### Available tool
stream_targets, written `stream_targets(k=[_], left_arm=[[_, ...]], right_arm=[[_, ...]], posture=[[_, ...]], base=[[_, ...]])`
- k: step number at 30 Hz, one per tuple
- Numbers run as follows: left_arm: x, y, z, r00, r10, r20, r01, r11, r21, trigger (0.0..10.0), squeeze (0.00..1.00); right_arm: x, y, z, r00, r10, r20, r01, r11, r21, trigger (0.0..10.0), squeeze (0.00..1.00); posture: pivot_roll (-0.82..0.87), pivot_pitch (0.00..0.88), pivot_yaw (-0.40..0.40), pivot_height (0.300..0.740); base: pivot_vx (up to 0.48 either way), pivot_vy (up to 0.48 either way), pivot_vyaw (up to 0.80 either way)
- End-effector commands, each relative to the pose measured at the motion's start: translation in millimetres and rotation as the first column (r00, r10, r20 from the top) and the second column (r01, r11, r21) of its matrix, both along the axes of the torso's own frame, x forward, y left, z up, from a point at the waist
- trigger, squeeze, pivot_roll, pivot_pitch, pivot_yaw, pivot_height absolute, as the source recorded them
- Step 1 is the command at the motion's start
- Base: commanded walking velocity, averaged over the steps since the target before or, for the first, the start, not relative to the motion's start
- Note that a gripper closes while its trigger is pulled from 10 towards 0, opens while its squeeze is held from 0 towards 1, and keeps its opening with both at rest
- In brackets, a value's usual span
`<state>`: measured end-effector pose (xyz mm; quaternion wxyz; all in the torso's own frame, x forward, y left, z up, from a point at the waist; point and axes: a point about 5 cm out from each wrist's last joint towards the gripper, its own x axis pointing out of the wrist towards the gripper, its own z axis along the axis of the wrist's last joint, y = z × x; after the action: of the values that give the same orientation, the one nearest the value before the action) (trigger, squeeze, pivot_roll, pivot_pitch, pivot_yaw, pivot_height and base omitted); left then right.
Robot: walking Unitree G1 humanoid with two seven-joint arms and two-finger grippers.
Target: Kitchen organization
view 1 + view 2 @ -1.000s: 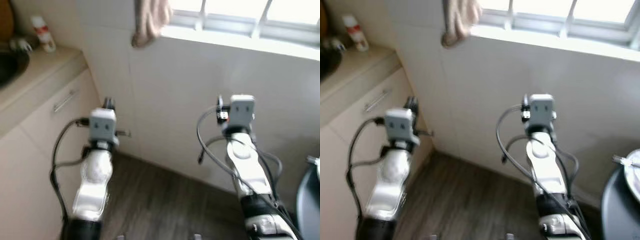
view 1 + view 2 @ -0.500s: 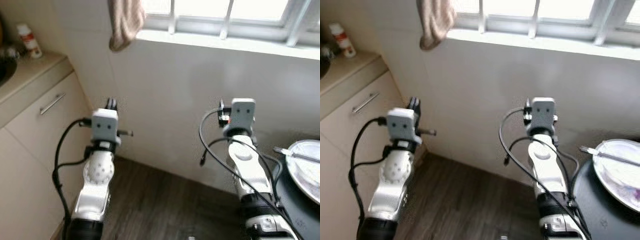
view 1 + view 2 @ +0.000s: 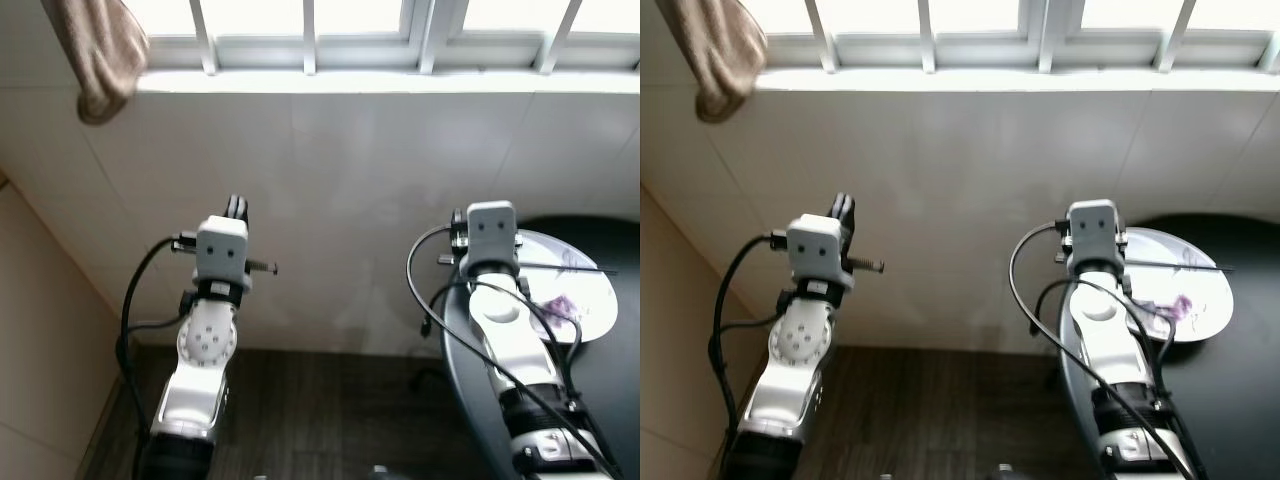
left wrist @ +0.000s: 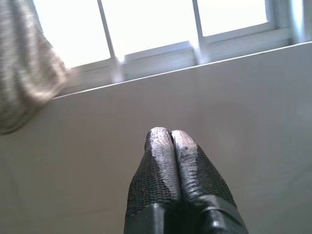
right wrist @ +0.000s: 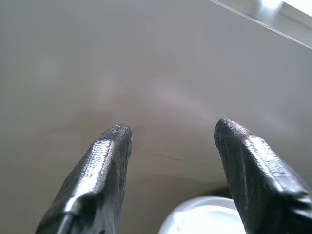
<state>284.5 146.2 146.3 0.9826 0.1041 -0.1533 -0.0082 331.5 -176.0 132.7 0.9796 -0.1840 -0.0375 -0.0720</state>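
A white plate [image 3: 1185,290] with a utensil [image 3: 1180,264] laid across it and a purple scrap on it sits on a round black table [image 3: 1230,400] at my right. My right gripper [image 5: 170,134] is open with nothing between its fingers, raised over the table's left edge beside the plate [image 5: 195,219] and pointing at the tiled wall. My left gripper [image 4: 169,132] is shut on nothing, held up at the left and facing the wall under the window. Both silver arms [image 3: 205,340] reach forward.
A white tiled wall [image 3: 340,170] stands close ahead with a barred window [image 3: 400,25] and sill above. A beige cloth [image 3: 100,50] hangs from above the sill at upper left. A cream cabinet side [image 3: 40,330] is at far left. Dark wood floor [image 3: 330,410] lies below.
My view has swung right: the counter, sink and bottle have left the picture, and the black table with the plate has come in. Both arms have moved slightly.
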Motion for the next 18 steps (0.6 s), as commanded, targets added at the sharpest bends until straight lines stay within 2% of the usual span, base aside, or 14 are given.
stream_targets(k=[1,2,3,4,5,6,7,9,11,15,18], left_arm=[[-0.1,5.1,2,1.0,0.015,0.009,-0.015,1.0,0.003,10.0,0.0],[-0.1,4.7,2,1.0,0.014,0.008,-0.014,1.0,0.003,10.0,0.0],[-0.1,4.7,2,1.0,0.014,0.008,-0.014,1.0,0.003,10.0,0.0],[-0.1,4.1,1,1.0,0.012,0.007,-0.012,1.0,0.003,10.0,0.0],[0.0,3.8,1,1.0,0.011,0.006,-0.011,1.0,0.004,10.0,0.0],[0.0,3.8,1,1.0,0.011,0.006,-0.011,1.0,0.004,10.0,0.0],[0.0,3.2,0,1.0,0.008,0.004,-0.008,1.0,0.004,10.0,0.0],[0.0,3.0,0,1.0,0.008,0.004,-0.008,1.0,0.005,10.0,0.0],[-0.2,2.3,0,1.0,0.003,0.002,-0.003,1.0,0.005,10.0,0.0],[-0.2,3.1,0,1.0,0.005,0.001,-0.005,1.0,0.006,10.0,0.0],[-0.1,4.1,0,1.0,0.008,-0.001,-0.008,1.0,0.008,10.0,0.0]], right_arm=[[1.3,15.6,-4,0.996,0.086,-0.023,-0.088,0.993,-0.08,10.0,0.0],[0.7,20.7,-5,0.988,0.148,-0.036,-0.152,0.976,-0.157,10.0,0.0],[0.7,20.7,-5,0.988,0.148,-0.036,-0.152,0.976,-0.157,10.0,0.0],[-0.5,25.8,-7,0.976,0.209,-0.064,-0.218,0.945,-0.243,10.0,0.0],[-1.1,27.2,-10,0.969,0.231,-0.089,-0.247,0.927,-0.283,10.0,0.0],[-1.1,27.2,-10,0.969,0.231,-0.089,-0.247,0.927,-0.283,10.0,0.0],[-1.8,23.0,-20,0.96,0.223,-0.168,-0.27,0.894,-0.359,10.0,0.0],[-2.0,21.5,-22,0.958,0.217,-0.186,-0.273,0.887,-0.373,10.0,0.0],[-0.1,9.6,-27,0.959,0.161,-0.234,-0.259,0.834,-0.487,10.0,0.0],[3.8,-0.7,-27,0.963,0.113,-0.244,-0.234,0.803,-0.549,10.0,0.0],[5.2,-3.8,-31,0.956,0.094,-0.277,-0.233,0.818,-0.525,10.0,0.0]], posture=[[0.01,0.013,0.001,0.74],[0.01,0.011,0.003,0.74],[0.01,0.011,0.003,0.74],[0.01,0.011,0.003,0.74],[0.01,0.011,0.003,0.74],[0.01,0.011,0.003,0.74],[0.01,0.006,0.005,0.74],[0.01,0.006,0.005,0.74],[0.01,0.004,0.005,0.74],[0.01,0.004,0.005,0.74],[0.01,0.011,0.004,0.74]], base=[[0.0,0.0,0.0],[0.0,0.0,0.0],[0.0,0.0,0.0],[0.0,0.0,0.0],[0.0,0.0,0.0],[0.0,0.0,0.0],[0.0,0.0,0.0],[0.0,0.0,0.0],[0.0,0.0,0.0],[0.0,0.0,0.0],[0.0,0.0,0.0]])
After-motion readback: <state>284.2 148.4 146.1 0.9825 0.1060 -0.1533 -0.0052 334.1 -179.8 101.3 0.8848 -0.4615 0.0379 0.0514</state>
